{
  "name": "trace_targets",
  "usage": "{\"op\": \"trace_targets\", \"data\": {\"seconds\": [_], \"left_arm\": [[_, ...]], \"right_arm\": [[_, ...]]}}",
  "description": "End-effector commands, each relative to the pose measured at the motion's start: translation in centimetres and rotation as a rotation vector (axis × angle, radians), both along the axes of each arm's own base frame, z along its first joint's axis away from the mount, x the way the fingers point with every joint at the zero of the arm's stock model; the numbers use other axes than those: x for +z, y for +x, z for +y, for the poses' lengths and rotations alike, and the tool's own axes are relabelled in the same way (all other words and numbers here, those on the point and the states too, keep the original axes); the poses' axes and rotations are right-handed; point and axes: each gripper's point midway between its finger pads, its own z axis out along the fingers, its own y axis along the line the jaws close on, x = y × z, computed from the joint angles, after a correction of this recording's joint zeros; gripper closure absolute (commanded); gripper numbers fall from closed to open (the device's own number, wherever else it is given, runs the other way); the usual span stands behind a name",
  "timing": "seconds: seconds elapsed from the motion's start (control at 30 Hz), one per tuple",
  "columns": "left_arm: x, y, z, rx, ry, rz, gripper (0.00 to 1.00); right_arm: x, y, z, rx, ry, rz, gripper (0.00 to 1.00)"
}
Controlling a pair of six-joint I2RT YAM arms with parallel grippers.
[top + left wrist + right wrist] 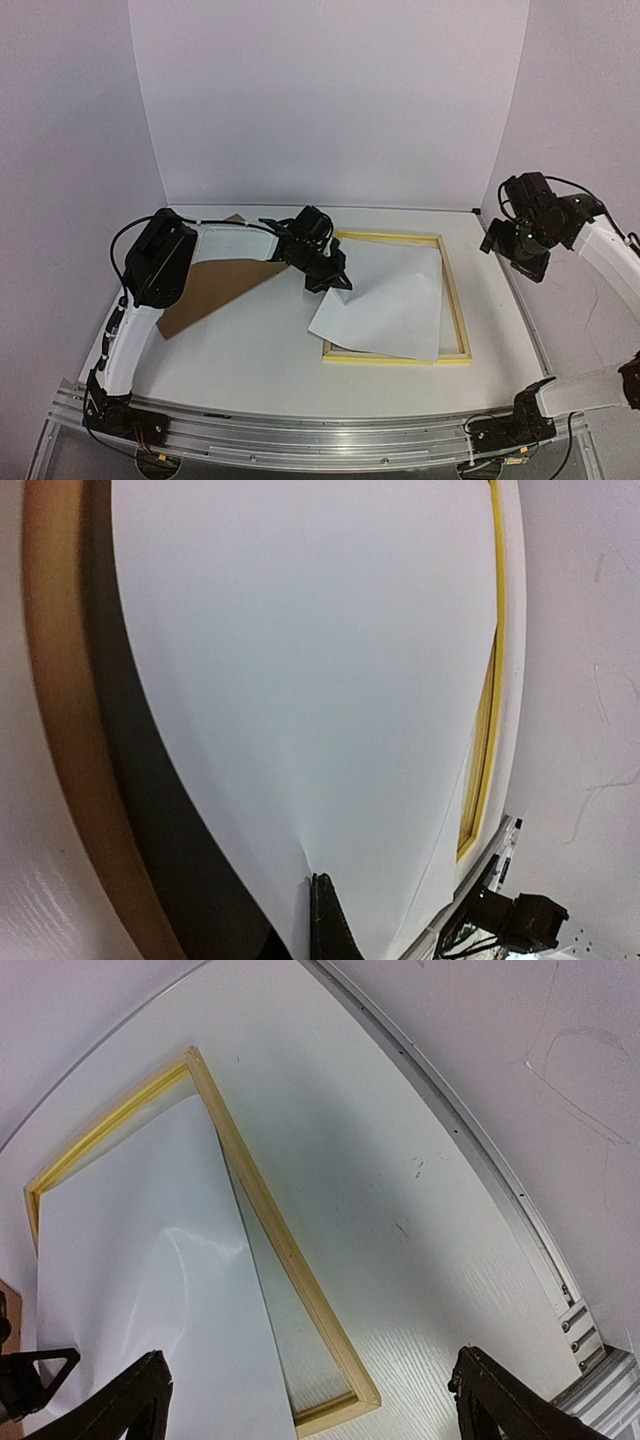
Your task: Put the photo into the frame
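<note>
The left claw [335, 280] is pinched shut on the left edge of the photo [390, 310]. It holds that edge a little above the tabletop [240, 360], so the sheet bows upward near the grip; in the left wrist view one dark fingertip [325, 920] presses the paper's edge. The photo shows only its plain white side. It lies skewed across the frame [455, 300]: most of it is inside the yellow border, while its near left corner sticks out past the frame's left rail and its near edge lies over the near rail. The frame lies flat, right of centre. A brown backing board [215, 288] lies to the left, partly under the left arm. The right claw [522, 252] hangs raised beyond the frame's right side, jaws wide and holding nothing.
</note>
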Motion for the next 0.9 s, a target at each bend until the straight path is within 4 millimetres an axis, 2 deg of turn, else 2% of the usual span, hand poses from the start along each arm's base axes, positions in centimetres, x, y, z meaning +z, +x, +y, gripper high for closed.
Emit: {"op": "trace_targets", "data": {"seconds": [0.0, 0.1, 0.17, 0.4, 0.6, 0.87], "left_arm": [[-0.1, 1.9, 2.9, 0.151, 0.106, -0.032, 1.0], [0.6, 2.3, 4.0, 0.193, 0.129, -0.07, 1.0], [0.6, 2.4, 4.0, 0.194, 0.124, -0.077, 1.0], [-0.3, 2.7, 1.4, 0.139, 0.056, -0.035, 1.0], [0.1, 3.1, 0.6, 0.159, 0.046, -0.047, 1.0], [-0.5, 2.6, -1.0, 0.17, 0.031, -0.042, 1.0]], "right_arm": [[-0.1, 0.7, 0.0, 0.009, -0.021, 0.003, 0.05], [-0.1, 1.0, 0.0, 0.013, -0.025, 0.0, 0.05], [-0.3, 1.2, 0.1, 0.018, -0.028, 0.005, 0.05], [-1.9, 1.5, 0.3, 0.031, -0.042, 0.048, 0.05], [-4.3, 1.9, 0.8, 0.041, -0.033, 0.115, 0.04], [-5.0, 2.2, 1.0, 0.04, -0.021, 0.129, 0.04]]}}
